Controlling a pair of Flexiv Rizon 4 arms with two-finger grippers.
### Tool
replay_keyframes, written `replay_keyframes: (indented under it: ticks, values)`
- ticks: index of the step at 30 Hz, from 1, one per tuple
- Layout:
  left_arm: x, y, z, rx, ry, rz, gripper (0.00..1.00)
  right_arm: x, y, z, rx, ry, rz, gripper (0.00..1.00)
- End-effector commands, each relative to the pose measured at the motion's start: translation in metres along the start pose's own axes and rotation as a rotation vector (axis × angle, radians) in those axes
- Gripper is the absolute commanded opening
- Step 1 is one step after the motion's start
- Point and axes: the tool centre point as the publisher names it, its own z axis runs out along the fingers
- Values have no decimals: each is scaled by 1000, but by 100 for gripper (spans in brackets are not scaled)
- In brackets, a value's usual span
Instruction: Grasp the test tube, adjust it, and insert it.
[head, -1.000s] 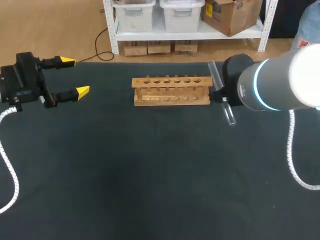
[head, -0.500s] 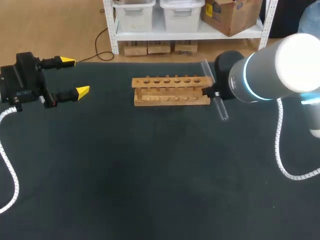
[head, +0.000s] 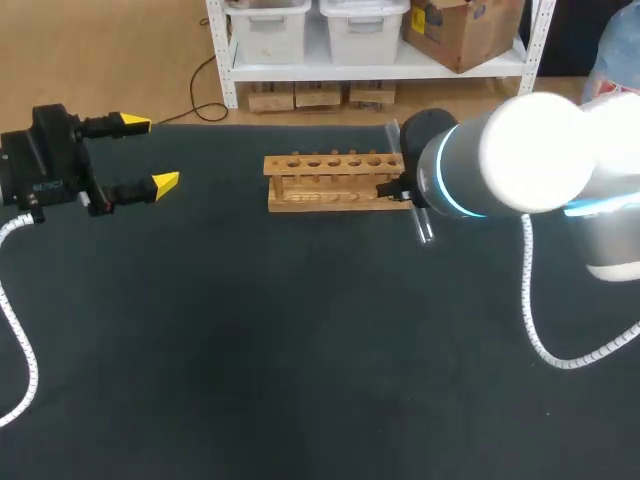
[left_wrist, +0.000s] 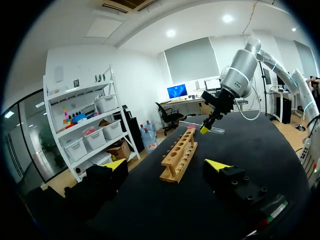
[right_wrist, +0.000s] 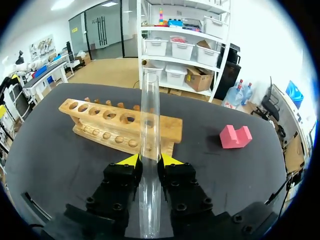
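Note:
The clear glass test tube (right_wrist: 149, 115) stands between the yellow tips of my right gripper (right_wrist: 150, 161), which is shut on its middle. Ahead of it lies the wooden rack (right_wrist: 112, 125) with a row of empty holes. In the head view the tube (head: 424, 226) slants past the right end of the rack (head: 335, 182), its lower end poking out below my right arm (head: 500, 155), which hides the gripper. My left gripper (head: 148, 153) is open and empty at the table's far left. From the left wrist, the rack (left_wrist: 176, 159) lies ahead of the open left gripper (left_wrist: 167, 165).
A pink notched block (right_wrist: 235, 136) sits on the dark mat to the right of the rack, beyond the right gripper. Cables (head: 545, 330) trail from both arms over the table.
My right arm has carried the test tube leftward, from off the rack's right side to its right end. The left arm has stayed put.

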Motion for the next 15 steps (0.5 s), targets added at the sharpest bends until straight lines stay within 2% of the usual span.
replay_keyframes:
  ticks: [1, 15]
  values:
    - [1, -2, 1, -10, -4, 3, 100, 1, 6, 0, 26, 4, 9, 0]
    - [1, -2, 1, -10, -4, 3, 100, 2, 11, 10, 33, 2, 35, 0]
